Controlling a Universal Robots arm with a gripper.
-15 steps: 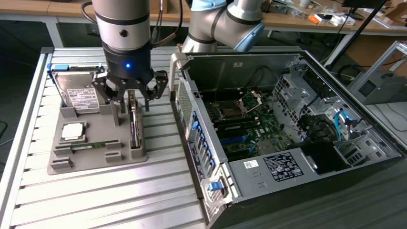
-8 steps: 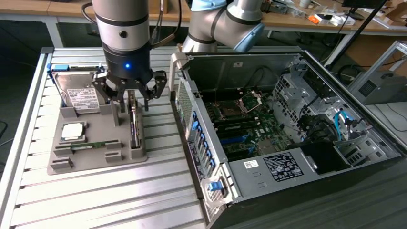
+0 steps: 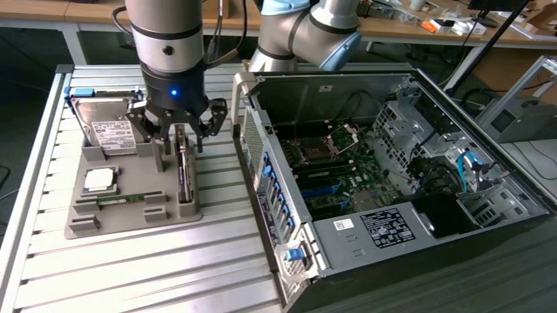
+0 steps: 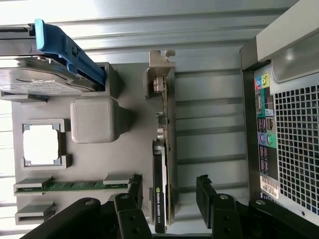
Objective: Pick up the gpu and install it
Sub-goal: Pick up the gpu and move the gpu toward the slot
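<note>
The gpu (image 3: 184,171) stands on its long edge in a slot of the grey holder tray (image 3: 113,225), its silver bracket at the far end. In the wrist view the gpu (image 4: 164,154) is a thin upright card with a black face and the bracket at its end. My gripper (image 3: 180,138) hangs directly over the card, open. One dark finger (image 4: 135,191) is on each side of the gpu with gaps to it, so the gripper (image 4: 169,191) straddles the card without touching. The open computer case (image 3: 487,163) with its motherboard (image 3: 335,179) lies to the exterior view's right.
The same tray holds a silver hard drive (image 3: 111,132) with a blue clip, a processor chip (image 3: 99,178) and a green memory stick (image 3: 130,197). A grey post (image 4: 93,119) rises beside the gpu. The case's rear panel (image 4: 294,144) stands close to the card.
</note>
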